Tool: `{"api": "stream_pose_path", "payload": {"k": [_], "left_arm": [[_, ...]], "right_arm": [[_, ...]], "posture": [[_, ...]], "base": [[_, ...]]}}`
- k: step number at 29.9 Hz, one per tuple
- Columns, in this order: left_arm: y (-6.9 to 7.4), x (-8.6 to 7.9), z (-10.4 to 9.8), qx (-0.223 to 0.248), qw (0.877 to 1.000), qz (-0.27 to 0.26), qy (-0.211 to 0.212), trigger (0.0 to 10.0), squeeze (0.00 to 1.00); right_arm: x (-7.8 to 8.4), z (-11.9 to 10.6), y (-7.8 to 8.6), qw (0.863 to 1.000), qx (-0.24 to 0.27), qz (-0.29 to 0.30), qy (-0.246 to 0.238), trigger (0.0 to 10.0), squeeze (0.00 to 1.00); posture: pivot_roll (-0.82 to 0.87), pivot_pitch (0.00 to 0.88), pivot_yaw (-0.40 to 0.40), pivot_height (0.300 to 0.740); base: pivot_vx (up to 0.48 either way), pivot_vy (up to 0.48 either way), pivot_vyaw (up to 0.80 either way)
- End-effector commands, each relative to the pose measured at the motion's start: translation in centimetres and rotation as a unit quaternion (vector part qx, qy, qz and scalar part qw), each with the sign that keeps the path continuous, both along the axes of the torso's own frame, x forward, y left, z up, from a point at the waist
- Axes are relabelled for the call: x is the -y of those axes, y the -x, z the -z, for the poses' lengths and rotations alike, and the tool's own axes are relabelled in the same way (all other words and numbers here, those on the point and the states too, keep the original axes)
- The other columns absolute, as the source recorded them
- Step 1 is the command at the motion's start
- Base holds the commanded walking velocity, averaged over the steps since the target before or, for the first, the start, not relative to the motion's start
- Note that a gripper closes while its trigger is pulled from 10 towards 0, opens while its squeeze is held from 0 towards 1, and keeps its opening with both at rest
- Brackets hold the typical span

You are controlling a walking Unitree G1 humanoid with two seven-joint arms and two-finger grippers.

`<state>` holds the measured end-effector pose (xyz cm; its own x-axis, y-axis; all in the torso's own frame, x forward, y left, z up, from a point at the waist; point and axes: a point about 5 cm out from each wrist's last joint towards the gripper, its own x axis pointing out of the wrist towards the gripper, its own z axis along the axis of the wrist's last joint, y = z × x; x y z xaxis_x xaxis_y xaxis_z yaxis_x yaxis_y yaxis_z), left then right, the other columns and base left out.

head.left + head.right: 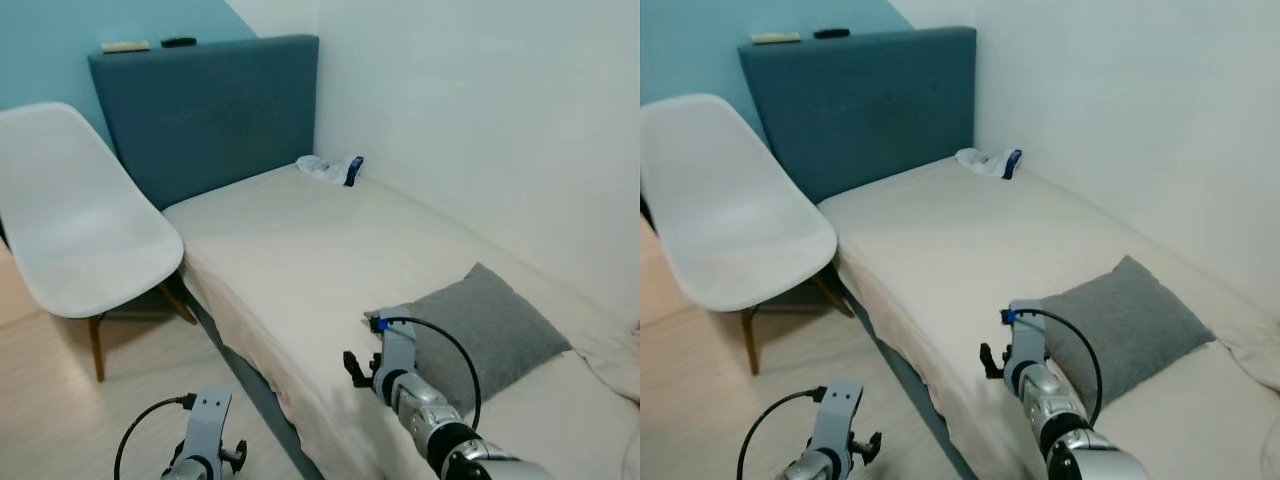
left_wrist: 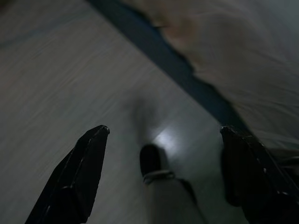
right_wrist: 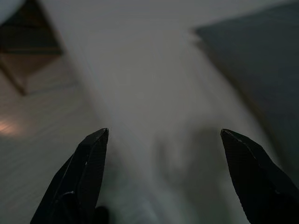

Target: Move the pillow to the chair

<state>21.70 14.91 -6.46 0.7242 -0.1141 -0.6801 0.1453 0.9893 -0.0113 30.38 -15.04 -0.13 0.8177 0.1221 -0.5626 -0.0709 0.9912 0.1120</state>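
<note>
Bed [image 1: 300,240] — pillow [image 1: 490,325] (grey), cloth [image 1: 325,169]

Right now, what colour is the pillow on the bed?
Plain grey. The pillow shows best in the left eye view, lying on the cream bed.

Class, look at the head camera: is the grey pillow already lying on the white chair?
No, the grey pillow lies on the bed, while the white chair stands beside it.
</note>
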Motion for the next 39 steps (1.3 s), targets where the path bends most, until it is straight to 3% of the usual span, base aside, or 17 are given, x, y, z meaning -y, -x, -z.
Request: {"api": "stream_pose_path", "payload": {"k": [1,9,16,21,23,28,30,33,39], "left_arm": [[-0.1,0.1,-0.1,0.000,1.000,0.000,0.002,10.0,0.00],[-0.1,0.1,-0.1,0.002,1.000,0.004,0.002,10.0,0.00],[-0.1,0.2,-0.1,0.003,1.000,0.012,-0.002,10.0,0.00],[-0.2,0.0,-0.2,0.013,1.000,0.018,-0.021,10.0,0.00],[-0.8,-1.2,-0.7,0.031,0.999,0.000,-0.044,10.0,0.00],[-1.4,-2.8,-1.3,0.047,0.997,-0.036,-0.049,10.0,0.00],[-1.8,-4.3,-1.7,0.058,0.995,-0.067,-0.047,10.0,0.00],[-2.0,-5.3,-2.0,0.064,0.994,-0.079,-0.044,10.0,0.00],[-1.9,-5.6,-2.1,0.071,0.993,-0.077,-0.046,10.0,0.00]], "right_arm": [[0.2,0.3,0.2,1.000,-0.009,0.008,-0.002,10.0,0.00],[0.7,-0.1,0.0,0.999,0.002,0.030,-0.017,10.0,0.00],[1.1,-0.4,-0.3,0.999,0.008,0.033,-0.014,10.0,0.00],[1.2,-1.4,-1.2,0.997,0.034,0.044,-0.058,10.0,0.00],[1.4,-2.2,-1.8,0.996,0.043,0.043,-0.061,10.0,0.00],[2.1,-2.9,-2.4,0.995,0.059,0.055,-0.052,10.0,0.00],[3.1,-3.5,-2.8,0.994,0.070,0.073,-0.046,10.0,0.00],[4.2,-3.9,-3.0,0.991,0.079,0.098,-0.047,10.0,0.00],[5.7,-4.1,-2.8,0.985,0.086,0.136,-0.068,10.0,0.00]], "posture": [[0.07,0.000,-0.050,0.740],[0.06,0.000,-0.047,0.740],[0.06,0.000,-0.045,0.740],[0.06,0.000,-0.044,0.740],[0.06,0.000,-0.045,0.735],[0.06,0.000,-0.046,0.715],[0.07,0.004,-0.046,0.700],[0.07,0.013,-0.040,0.685],[0.07,0.029,-0.030,0.655]], "base": [[0.000,0.000,-0.66],[0.000,0.000,-0.65],[0.000,0.000,0.00],[0.000,0.000,0.00],[0.000,0.000,0.00],[0.000,0.000,0.00],[0.000,0.000,0.00],[0.000,0.000,0.00],[0.000,0.000,0.00]]}}
